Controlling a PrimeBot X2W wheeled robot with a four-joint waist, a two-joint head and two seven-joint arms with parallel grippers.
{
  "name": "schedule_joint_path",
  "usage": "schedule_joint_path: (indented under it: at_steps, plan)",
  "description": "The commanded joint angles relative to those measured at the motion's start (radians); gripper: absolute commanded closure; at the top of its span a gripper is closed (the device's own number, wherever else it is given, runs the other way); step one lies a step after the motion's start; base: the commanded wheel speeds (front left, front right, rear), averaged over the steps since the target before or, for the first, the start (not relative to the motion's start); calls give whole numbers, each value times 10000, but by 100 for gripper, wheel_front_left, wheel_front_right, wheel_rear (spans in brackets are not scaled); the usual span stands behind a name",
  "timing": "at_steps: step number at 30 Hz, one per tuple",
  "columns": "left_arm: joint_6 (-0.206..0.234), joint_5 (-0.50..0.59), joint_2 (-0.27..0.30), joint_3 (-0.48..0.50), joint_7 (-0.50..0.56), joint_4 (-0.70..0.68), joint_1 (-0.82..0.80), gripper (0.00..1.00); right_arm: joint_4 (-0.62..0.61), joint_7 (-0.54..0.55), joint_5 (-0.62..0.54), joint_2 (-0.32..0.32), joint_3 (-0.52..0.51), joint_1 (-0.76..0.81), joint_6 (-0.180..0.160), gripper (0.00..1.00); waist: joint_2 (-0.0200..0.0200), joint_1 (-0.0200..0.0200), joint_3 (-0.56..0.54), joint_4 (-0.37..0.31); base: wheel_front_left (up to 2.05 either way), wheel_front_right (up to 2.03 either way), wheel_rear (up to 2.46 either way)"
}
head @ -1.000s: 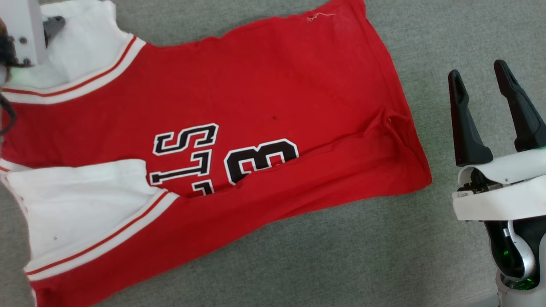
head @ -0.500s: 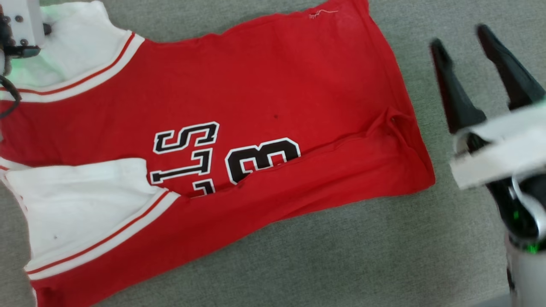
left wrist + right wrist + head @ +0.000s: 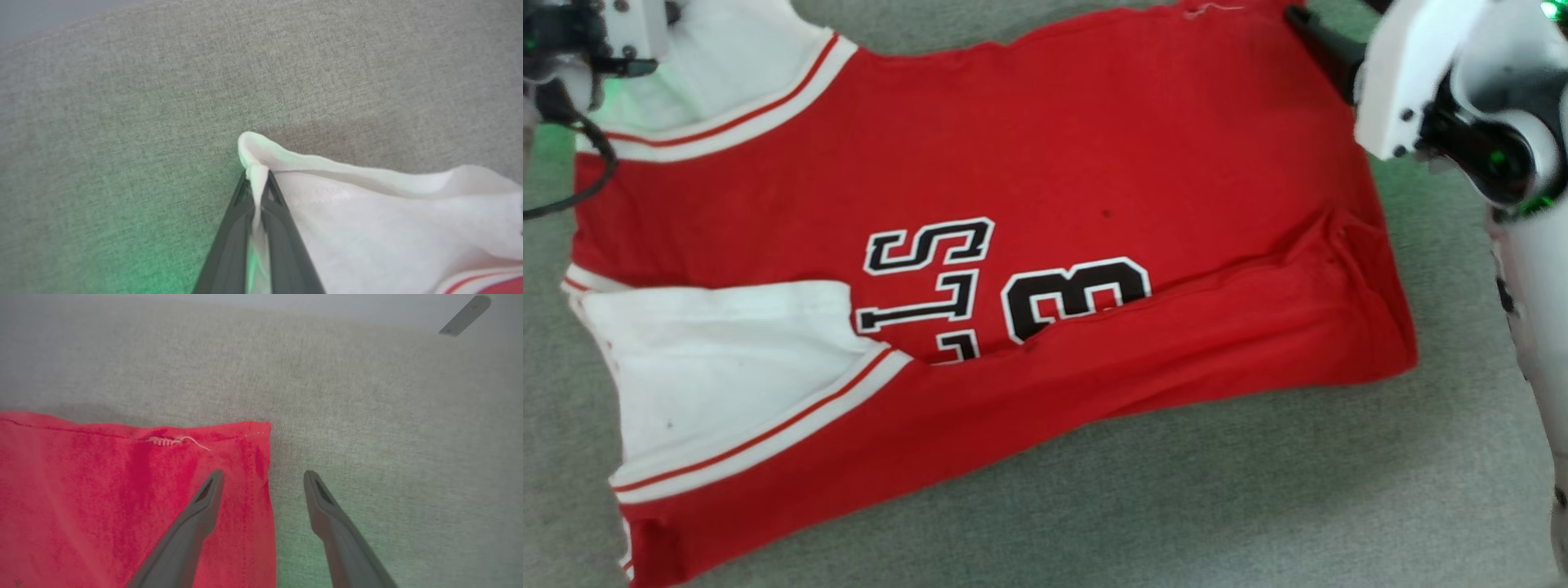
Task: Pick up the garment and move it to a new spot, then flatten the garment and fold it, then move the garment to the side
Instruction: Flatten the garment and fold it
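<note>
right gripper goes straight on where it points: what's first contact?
Likely the garment at its red corner: the open right gripper straddles that edge, one finger over cloth, one over the grey surface. Height unclear.

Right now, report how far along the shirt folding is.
Done: the garment lies spread on the grey surface, its near long edge already folded over the number. In hand: the left gripper is shut on a white sleeve corner; the right gripper is open, astride the red corner. Left: close the right, finish folding, move it aside.
</note>
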Motion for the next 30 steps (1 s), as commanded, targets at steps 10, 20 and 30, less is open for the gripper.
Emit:
schedule_joint_path:
  at_steps: [10,20,30]
  plan:
    - [-232,-109,-790,-287,-248,538,713,100,3381,693,977,271,1522,-1626,-2,100,0,0,204,475,0,0,0]
    - [-506,-288,-922,-5,-1437,662,575,100,3814,21,1865,-579,2976,-2009,-11,100,0,0,-274,852,0,0,0]
    - [-699,-390,-795,-133,-1984,122,692,100,3188,-1309,3038,-1753,4159,-1184,-9,100,0,0,-1674,1554,0,0,0]
